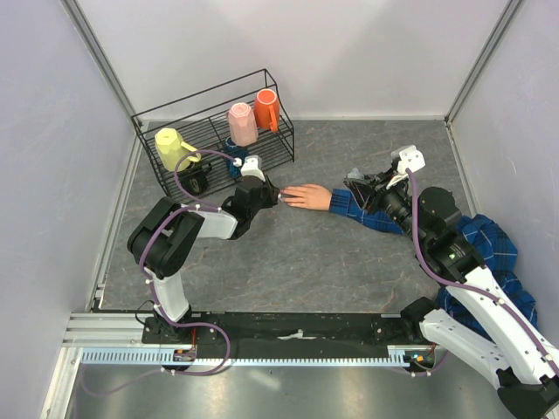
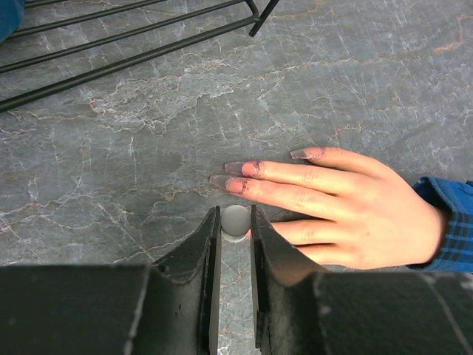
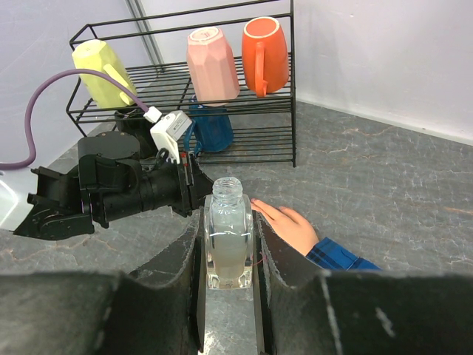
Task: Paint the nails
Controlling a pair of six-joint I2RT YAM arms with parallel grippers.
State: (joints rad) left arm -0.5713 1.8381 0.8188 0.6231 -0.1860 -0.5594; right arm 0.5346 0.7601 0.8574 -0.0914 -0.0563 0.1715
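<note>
The peach-pink fake hand (image 2: pixel 336 207) lies flat on the table, fingers pointing left, ending a blue plaid sleeve (image 2: pixel 451 222). Its nails (image 2: pixel 235 168) look dark and smudged at the fingertips. My left gripper (image 2: pixel 236 214) is shut on a small round grey brush cap (image 2: pixel 236 222), held just over a lower fingertip, which it hides. In the top view the left gripper (image 1: pixel 272 197) sits at the hand's (image 1: pixel 307 197) fingertips. My right gripper (image 3: pixel 228 216) is shut on a clear, open, uncapped bottle (image 3: pixel 228 237) of pale liquid, held upright near the wrist (image 3: pixel 292 225).
A black wire rack (image 1: pixel 214 131) stands at the back left with a yellow mug (image 1: pixel 172 147), a pink mug (image 1: pixel 242 123), an orange mug (image 1: pixel 267 108) and a blue mug (image 1: pixel 234 161). The rack's foot (image 2: pixel 259 18) is near the left gripper. Walls enclose the table.
</note>
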